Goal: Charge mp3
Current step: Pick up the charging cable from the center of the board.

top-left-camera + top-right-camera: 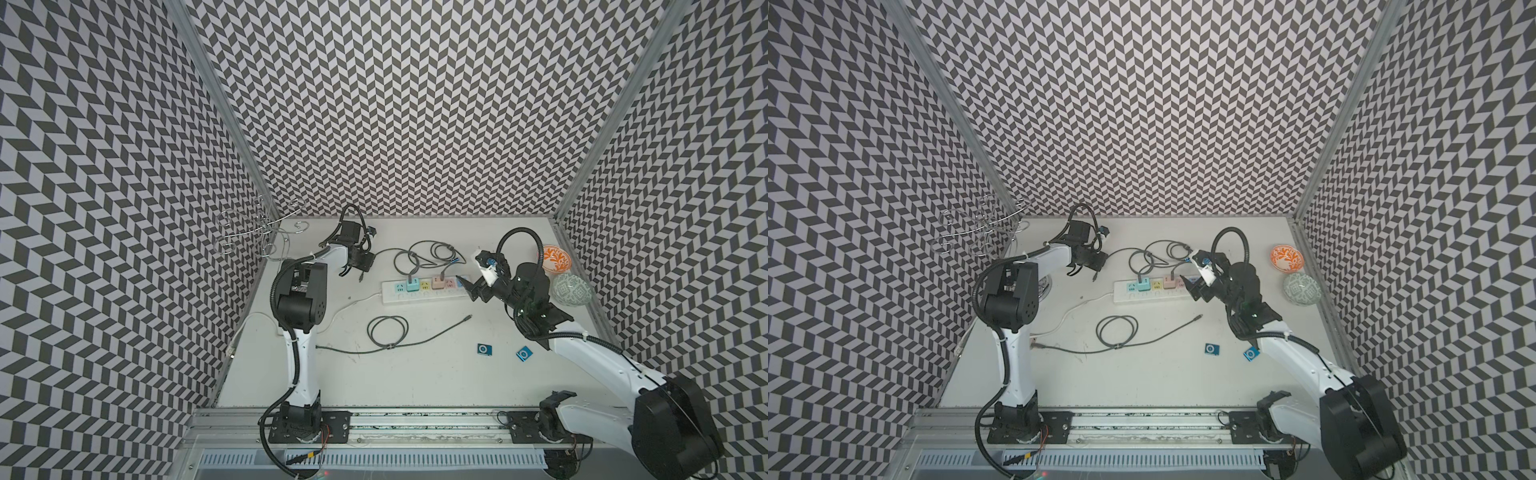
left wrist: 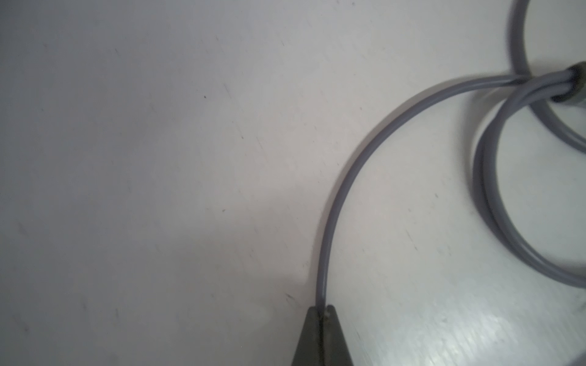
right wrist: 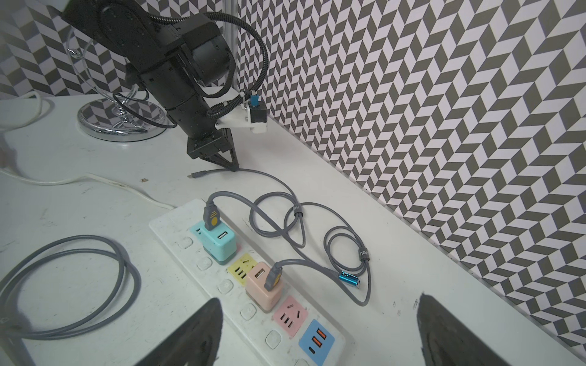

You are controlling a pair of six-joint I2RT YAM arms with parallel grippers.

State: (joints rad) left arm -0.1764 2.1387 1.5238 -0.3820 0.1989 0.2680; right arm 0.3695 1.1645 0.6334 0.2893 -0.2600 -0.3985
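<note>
mp3 player (image 1: pixel 484 349) and second mp3 player (image 1: pixel 524 353) lie flat on table (image 1: pixel 415 382), front right, well apart from power strip (image 1: pixel 415 294). your left gripper (image 2: pixel 322 309) clamps gray cable (image 2: pixel 336 202) near its free plug (image 3: pixel 196 174), beyond strip's left end. your right gripper (image 1: pixel 467 287) jaws spread, empty, over strip's right end.

Left arm (image 1: pixel 300 357) rises from its base, elbow high, forearm reaching toward the back of the desk (image 1: pixel 415 374). Left gripper (image 2: pixel 323 309) points down, tips at the desk surface, jaws pinched tight on a grey cable (image 2: pixel 336 196). Right arm (image 1: pixel 582 347) stretches forward and inward. Right gripper (image 1: pixel 468 290) hangs clear of the desk, jaws spread wide, holding nothing.
</note>
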